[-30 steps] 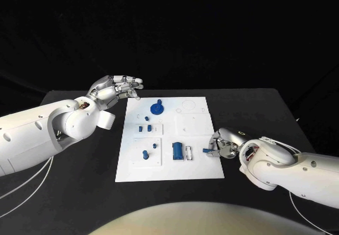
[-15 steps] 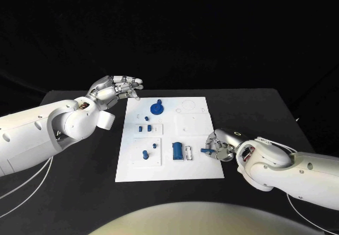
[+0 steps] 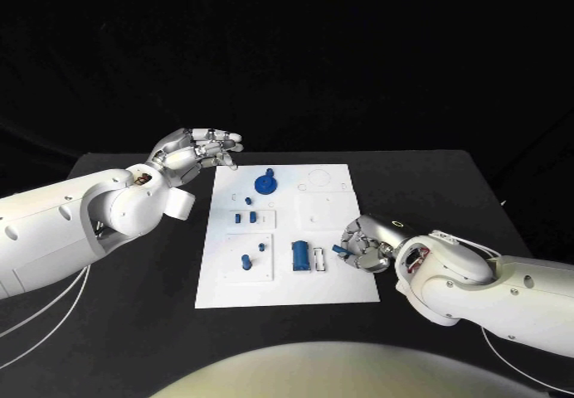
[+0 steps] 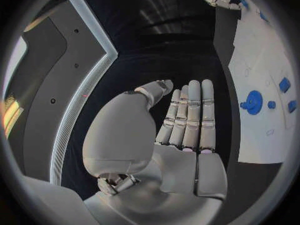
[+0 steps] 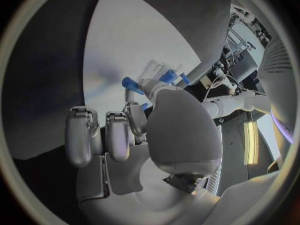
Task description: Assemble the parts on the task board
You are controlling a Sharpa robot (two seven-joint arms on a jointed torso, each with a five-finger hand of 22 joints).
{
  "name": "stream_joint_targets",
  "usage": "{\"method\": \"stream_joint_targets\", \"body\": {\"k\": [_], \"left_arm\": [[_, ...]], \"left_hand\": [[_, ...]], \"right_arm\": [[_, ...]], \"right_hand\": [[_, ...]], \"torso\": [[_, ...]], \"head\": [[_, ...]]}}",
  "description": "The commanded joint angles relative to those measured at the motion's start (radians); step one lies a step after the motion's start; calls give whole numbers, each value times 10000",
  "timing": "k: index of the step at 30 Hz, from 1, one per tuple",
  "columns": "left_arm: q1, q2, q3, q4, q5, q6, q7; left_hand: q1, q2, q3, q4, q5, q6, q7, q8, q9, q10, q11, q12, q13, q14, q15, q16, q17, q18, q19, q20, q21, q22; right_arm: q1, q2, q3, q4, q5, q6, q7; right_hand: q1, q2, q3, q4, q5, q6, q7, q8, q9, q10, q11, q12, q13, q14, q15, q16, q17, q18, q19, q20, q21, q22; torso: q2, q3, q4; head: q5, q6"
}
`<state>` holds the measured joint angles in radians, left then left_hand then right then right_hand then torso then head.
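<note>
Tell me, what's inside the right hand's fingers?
The right hand pinches a small blue part over the white task board's right side. The piece sticks out of its fingers, showing its peg-like shape.

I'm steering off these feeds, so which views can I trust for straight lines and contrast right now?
Head view: straight edges, the white task board stands out sharply against the black table, background falls to black. Left wrist view: fisheye, the board's edge bows. Right wrist view: fisheye too, the right robot hand looms large, the board behind looks washed pale.
</note>
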<state>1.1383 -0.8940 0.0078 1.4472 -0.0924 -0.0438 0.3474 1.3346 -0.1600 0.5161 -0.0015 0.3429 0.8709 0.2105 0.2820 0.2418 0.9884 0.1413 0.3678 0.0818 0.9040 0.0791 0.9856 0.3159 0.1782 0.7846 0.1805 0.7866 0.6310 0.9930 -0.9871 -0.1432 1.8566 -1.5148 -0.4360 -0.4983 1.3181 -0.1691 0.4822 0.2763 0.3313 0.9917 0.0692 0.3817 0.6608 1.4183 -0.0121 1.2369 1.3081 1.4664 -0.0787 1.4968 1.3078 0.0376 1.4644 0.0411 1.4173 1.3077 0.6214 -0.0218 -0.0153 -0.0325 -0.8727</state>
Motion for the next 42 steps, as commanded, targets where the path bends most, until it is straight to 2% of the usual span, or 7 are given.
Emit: {"method": "stream_joint_targets", "body": {"k": [1, 3, 8, 13, 38, 40, 42], "left_arm": [[3, 25, 6, 25, -9, 145, 41], [3, 32, 6, 27, -9, 153, 38], [3, 37, 6, 43, -22, 204, 4], [3, 35, 6, 59, -30, 215, -1], [3, 23, 6, 82, -35, 220, -13], [3, 24, 6, 83, -35, 222, -15], [3, 25, 6, 81, -35, 222, -17]], "left_hand": [[-44, 31, -36, 18, 39, -14, -8, -14, 17, -7, 42, -48, -8, -24, 28, 22, -5, 24, 8, 16, -47, -6], [-44, 31, -36, 18, 39, -14, -8, -14, 17, -7, 42, -48, -8, -24, 28, 22, -5, 24, 8, 16, -47, -6], [-37, 35, -31, 13, 41, -17, -6, -15, 18, -10, 42, -50, -8, -23, 27, 25, -5, 26, 14, 14, -49, -5], [-37, 35, -31, 13, 41, -17, -6, -15, 18, -10, 42, -50, -8, -23, 27, 25, -5, 26, 14, 14, -49, -5], [-30, 48, -23, 12, 43, -22, -2, -19, 18, -16, 44, -53, -8, -21, 27, 29, -6, 26, 23, 13, -52, -2], [-30, 48, -23, 12, 43, -22, -2, -19, 18, -16, 44, -53, -8, -21, 27, 29, -6, 26, 23, 13, -52, -2], [-30, 48, -23, 12, 43, -22, -2, -19, 18, -16, 44, -53, -8, -21, 27, 29, -6, 26, 23, 13, -52, -2]], "right_arm": [[25, 166, -2, 26, 963, -329, 31], [39, 290, -1, -35, 1449, -307, 40], [53, 529, -1, -200, 2322, -184, 30], [32, 730, -2, -369, 2803, 44, 17], [-59, 1238, -3, -739, 3001, 206, -60], [-59, 1247, -3, -748, 2998, 201, -59], [-60, 1257, -2, -765, 2990, 188, -55]], "right_hand": [[-272, -30, 905, -803, -132, 22, -73, 231, 273, 85, -10, 79, 232, 745, 43, 52, 1125, -73, 494, -43, 69, 2231], [-474, -23, 933, -797, -420, 38, -82, 235, 280, 96, -15, 107, 255, 743, 38, 48, 1116, -68, 484, -47, 45, 2224], [-711, -14, 929, -763, -462, 74, -85, 245, 286, 125, -17, 174, 308, 749, 36, 62, 1144, -69, 486, -51, 53, 2226], [-1264, 16, 729, -602, -43, 185, -107, 290, 300, 224, -31, 397, 478, 758, 26, 83, 1187, -77, 502, -60, 95, 2237], [-2374, 146, 251, -30, -387, 435, -157, 356, 133, 404, -68, 785, 801, 781, -7, 137, 1293, -95, 540, -91, 191, 2261], [-2483, 140, 193, 35, -464, 442, -155, 361, 119, 401, -66, 779, 801, 781, -5, 137, 1292, -96, 540, -92, 192, 2261], [-2755, 188, 46, 116, -958, 461, -154, 376, 76, 410, -64, 802, 830, 781, -2, 139, 1295, -96, 540, -89, 196, 2261]], "torso": [[4, 4, -11], [0, 0, -20], [16, 11, 12], [13, 16, -11], [-1, 17, -18], [0, 18, -13], [0, 15, -13]], "head": [[0, 1], [11, 1], [-11, 1], [38, 1], [78, 1], [76, 1], [73, 1]]}}
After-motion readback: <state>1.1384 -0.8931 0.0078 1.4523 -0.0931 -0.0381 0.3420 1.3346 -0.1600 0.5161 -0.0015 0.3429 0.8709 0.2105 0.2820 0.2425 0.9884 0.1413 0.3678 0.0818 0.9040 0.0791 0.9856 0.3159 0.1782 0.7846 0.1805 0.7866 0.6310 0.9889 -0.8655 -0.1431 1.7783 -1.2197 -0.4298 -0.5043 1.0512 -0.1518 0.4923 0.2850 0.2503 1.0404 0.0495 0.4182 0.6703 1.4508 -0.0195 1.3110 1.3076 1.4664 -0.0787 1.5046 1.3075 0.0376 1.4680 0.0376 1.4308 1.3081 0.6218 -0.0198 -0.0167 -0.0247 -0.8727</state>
